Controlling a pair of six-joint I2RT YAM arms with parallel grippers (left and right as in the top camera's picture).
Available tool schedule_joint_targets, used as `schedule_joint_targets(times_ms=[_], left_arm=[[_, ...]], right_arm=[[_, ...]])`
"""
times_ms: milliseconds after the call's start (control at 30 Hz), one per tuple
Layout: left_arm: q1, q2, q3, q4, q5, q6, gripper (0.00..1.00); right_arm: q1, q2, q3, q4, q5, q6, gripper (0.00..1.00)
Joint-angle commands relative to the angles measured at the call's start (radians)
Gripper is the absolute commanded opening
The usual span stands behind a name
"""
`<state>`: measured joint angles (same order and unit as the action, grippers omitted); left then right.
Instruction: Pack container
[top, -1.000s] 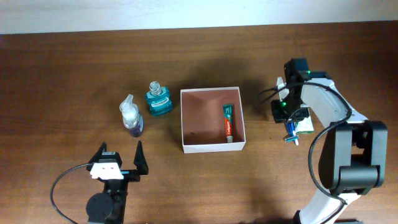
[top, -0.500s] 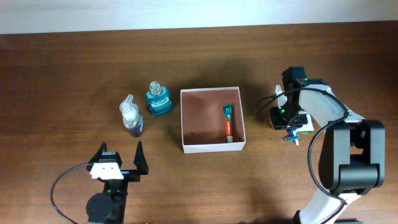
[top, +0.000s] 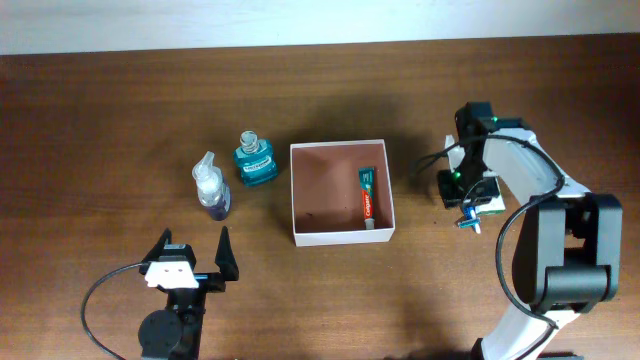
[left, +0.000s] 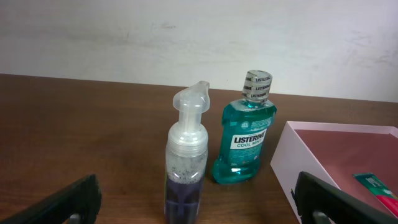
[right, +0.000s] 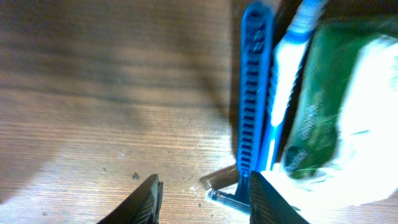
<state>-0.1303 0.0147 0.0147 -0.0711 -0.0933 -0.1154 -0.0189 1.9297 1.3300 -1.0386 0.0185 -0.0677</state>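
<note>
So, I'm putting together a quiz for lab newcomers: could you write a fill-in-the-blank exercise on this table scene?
1. The only thing lying in the container is a ____ tube.
2. The mouthwash bottle stands between the pump bottle and the ____.
3. The razor below the right claw is ____ in colour.
4. The left claw holds nothing, and its jaws stand ____.

Missing words: toothpaste; container; blue; open.
</note>
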Motion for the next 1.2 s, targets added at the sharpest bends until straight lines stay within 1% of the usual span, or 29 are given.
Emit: schedule_joint_targets(times_ms=[0,267,500,567,633,900,1167], left_arm=[[0.005,-0.009,-0.006,0.000,-0.008,0.016,0.99],[0.005,-0.009,-0.006,0.000,-0.008,0.016,0.99],[0.005,-0.009,-0.006,0.000,-0.008,0.016,0.99],[0.005,-0.009,-0.006,0.000,-0.008,0.016,0.99],[0.005,-0.009,-0.006,0.000,-0.008,0.016,0.99],[0.005,-0.009,-0.006,0.000,-0.008,0.016,0.99],[0.005,-0.009,-0.006,0.000,-0.008,0.016,0.99]], right_arm=[[-0.002,-0.009,0.068,-0.019,0.016,-0.007,0.40],[-0.002,-0.008,0.063,-0.003,0.020,-0.053,0.39],[-0.003,-0.008,0.039,0.069,0.020,-0.053,0.38],[-0.003,-0.008,0.027,0.090,0.020,-0.052,0.33],[-0.003,-0.008,0.018,0.104,0.020,-0.052,0.31],[-0.003,-0.008,-0.018,0.125,0.020,-0.052,0.32],[-0.048,-0.008,-0.019,0.126,0.019,-0.048,0.33]])
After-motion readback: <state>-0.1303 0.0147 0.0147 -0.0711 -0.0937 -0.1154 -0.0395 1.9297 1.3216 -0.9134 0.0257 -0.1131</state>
